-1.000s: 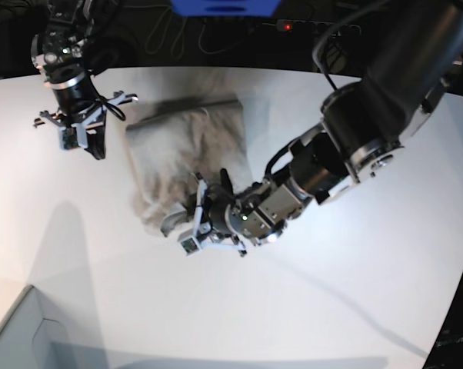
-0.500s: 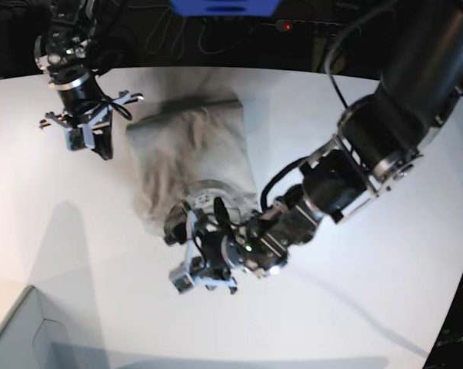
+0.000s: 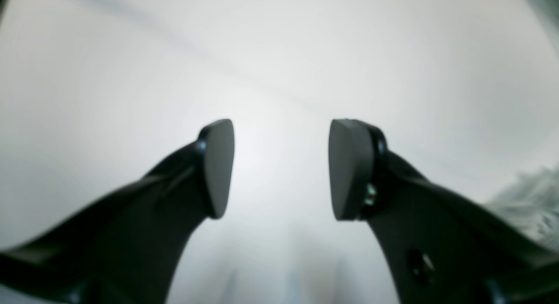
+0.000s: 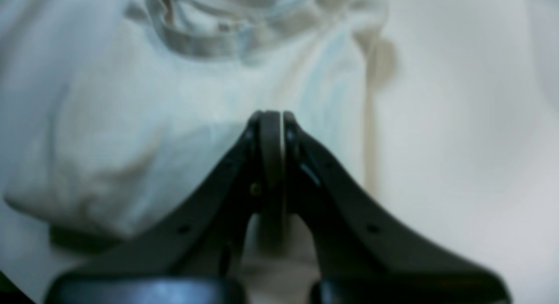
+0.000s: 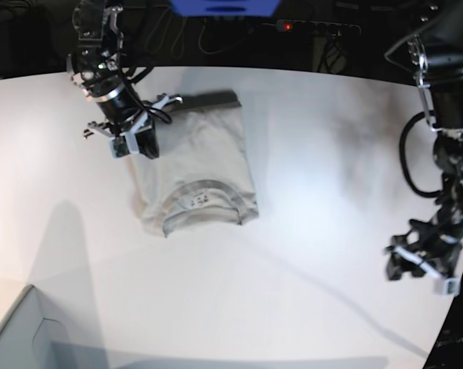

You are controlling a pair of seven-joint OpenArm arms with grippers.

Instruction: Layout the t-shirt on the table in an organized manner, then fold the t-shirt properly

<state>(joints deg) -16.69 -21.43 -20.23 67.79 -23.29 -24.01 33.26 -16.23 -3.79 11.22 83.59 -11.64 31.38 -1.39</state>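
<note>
T-shirt (image 5: 193, 165) is seen lying as a folded, roughly rectangular bundle on the table (image 5: 293, 261), in the far-left part of the base view. The ribbed collar (image 5: 203, 206) faces the near edge of the bundle, and a small neck label (image 5: 198, 200) is visible inside it.

Right hand (image 5: 137, 142) is positioned at the bundle's far-left corner, over the cloth edge. In the right wrist view the right hand (image 4: 271, 120) is shown with its pads pressed together and nothing visible between them; whether they touch the fabric cannot be told. T-shirt (image 4: 174, 98) fills the area beyond and to the left of the pads, with the collar (image 4: 227, 37) at the top of that view; bare table (image 4: 458, 142) is seen to the right.

Left hand (image 5: 420, 265) is placed near the table's edge at the right of the base view, well apart from the t-shirt. In the left wrist view the left hand (image 3: 279, 168) is shown with its pads (image 3: 217, 164) spread apart and holding nothing, over blurred white table (image 3: 279, 55). A grey textured patch at the right edge of that view cannot be identified.
</note>
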